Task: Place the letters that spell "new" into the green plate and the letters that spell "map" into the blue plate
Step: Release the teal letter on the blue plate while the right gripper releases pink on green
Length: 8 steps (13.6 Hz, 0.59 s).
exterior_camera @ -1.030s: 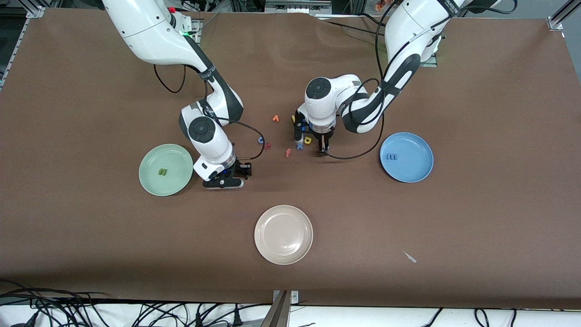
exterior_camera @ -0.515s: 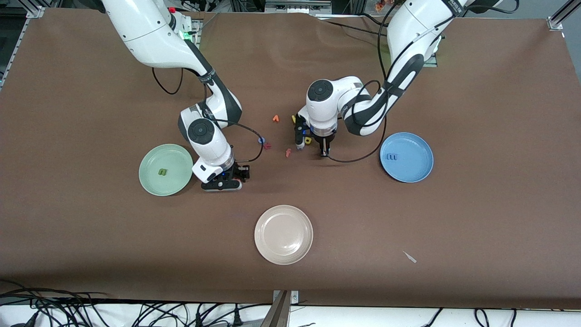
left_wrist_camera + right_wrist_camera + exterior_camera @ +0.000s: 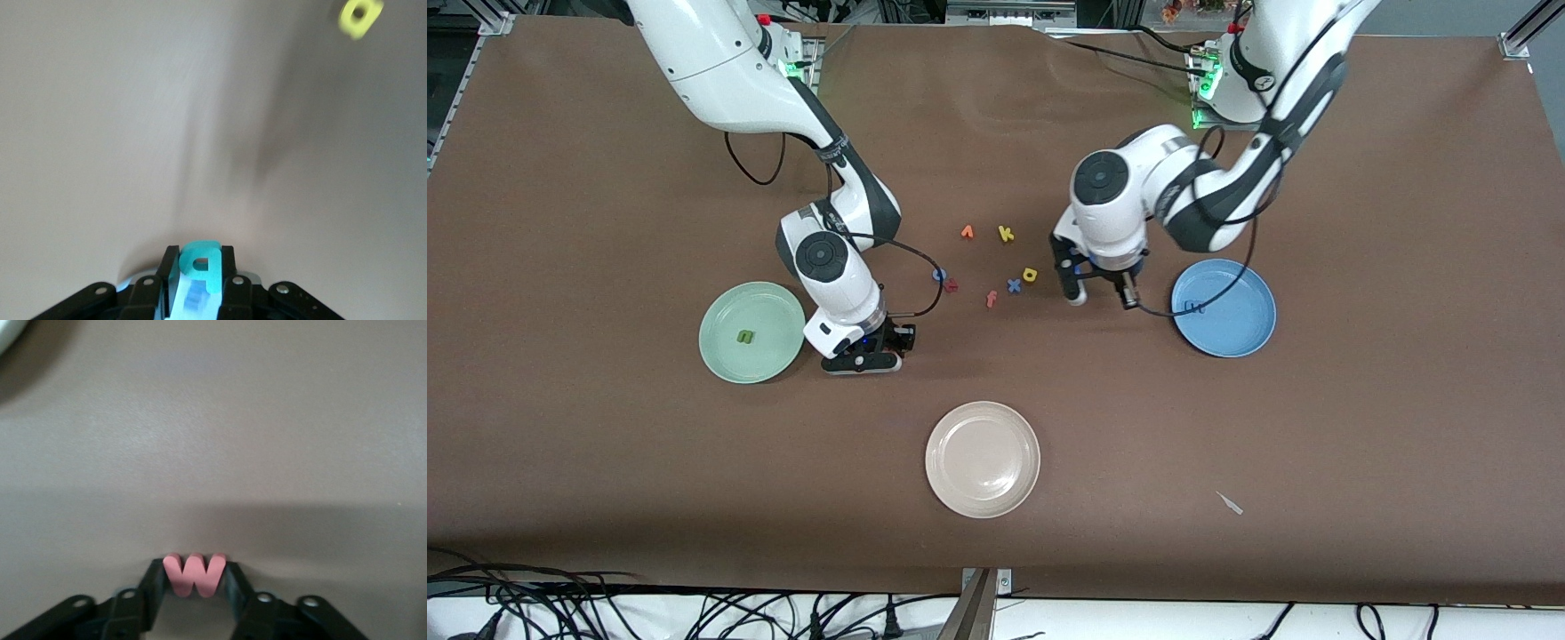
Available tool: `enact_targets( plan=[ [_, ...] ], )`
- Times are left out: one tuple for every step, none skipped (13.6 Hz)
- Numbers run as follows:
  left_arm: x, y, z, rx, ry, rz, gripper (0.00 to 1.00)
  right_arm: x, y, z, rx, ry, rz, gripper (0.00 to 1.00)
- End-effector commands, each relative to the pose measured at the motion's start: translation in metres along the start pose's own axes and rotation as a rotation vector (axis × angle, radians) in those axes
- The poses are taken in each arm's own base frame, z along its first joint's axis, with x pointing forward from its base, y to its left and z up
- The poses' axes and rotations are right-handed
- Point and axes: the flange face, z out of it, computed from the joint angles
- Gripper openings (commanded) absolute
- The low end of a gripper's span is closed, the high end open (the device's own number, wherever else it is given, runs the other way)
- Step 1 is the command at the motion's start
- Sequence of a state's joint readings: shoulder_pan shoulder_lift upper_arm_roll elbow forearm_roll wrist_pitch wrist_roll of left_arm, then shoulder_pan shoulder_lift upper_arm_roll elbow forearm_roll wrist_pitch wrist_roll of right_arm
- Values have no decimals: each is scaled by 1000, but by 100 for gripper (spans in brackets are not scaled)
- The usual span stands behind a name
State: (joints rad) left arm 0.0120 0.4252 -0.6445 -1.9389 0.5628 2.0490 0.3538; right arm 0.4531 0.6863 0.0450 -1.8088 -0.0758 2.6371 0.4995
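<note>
My left gripper (image 3: pixel 1078 298) (image 3: pixel 200 263) is shut on the teal a (image 3: pixel 202 261), over the bare table between the yellow p (image 3: pixel 1030 275) (image 3: pixel 359 17) and the blue plate (image 3: pixel 1232 324). The blue m (image 3: pixel 1194 308) lies in that plate, partly crossed by a cable. Low at the table beside the green plate (image 3: pixel 769 307), my right gripper (image 3: pixel 863 360) (image 3: pixel 195 573) is shut on the salmon w (image 3: pixel 195 573), both fingers pressing its sides. The dark green n (image 3: pixel 744 337) lies in the green plate.
Loose letters lie mid-table between the arms: an orange wedge (image 3: pixel 967 232), yellow k (image 3: pixel 1006 234), blue x (image 3: pixel 1014 285), salmon f (image 3: pixel 991 299), blue o (image 3: pixel 938 275) and a small red letter (image 3: pixel 951 286). A beige plate (image 3: pixel 983 459) lies nearer the camera. A white scrap (image 3: pixel 1230 503) lies toward the left arm's end.
My left gripper has left the letter cluster and swung toward the blue plate with the teal a. My right gripper stayed beside the green plate and its fingers have come in on the w.
</note>
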Motion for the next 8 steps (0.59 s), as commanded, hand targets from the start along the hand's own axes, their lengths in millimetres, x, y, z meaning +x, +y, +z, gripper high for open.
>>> enact_targets(
  plan=[
    [-59, 9, 2, 3, -57, -76, 7, 0, -7, 6, -8, 8, -12, 29],
    [-71, 4, 10, -5, -70, -89, 8, 2, -6, 2, -7, 11, -14, 23],
    [-88, -5, 26, -21, -78, -111, 8, 3, -5, -1, -9, 12, -14, 21],
    [-97, -2, 44, -33, -58, -114, 8, 8, 1, -9, -17, 14, -18, 21],
    [-105, 0, 59, -34, -18, -122, 9, 15, 13, -19, -40, 13, -25, 21],
    [-108, 5, 70, -37, 5, -120, 11, 22, 27, -34, -60, 1, -49, 21],
    [-110, 5, 76, -42, 19, -122, 14, 28, 41, -51, -77, -34, -84, 21],
    [-109, 7, 85, -53, 26, -118, 16, 35, 62, -65, -89, -64, -116, 21]
  ],
)
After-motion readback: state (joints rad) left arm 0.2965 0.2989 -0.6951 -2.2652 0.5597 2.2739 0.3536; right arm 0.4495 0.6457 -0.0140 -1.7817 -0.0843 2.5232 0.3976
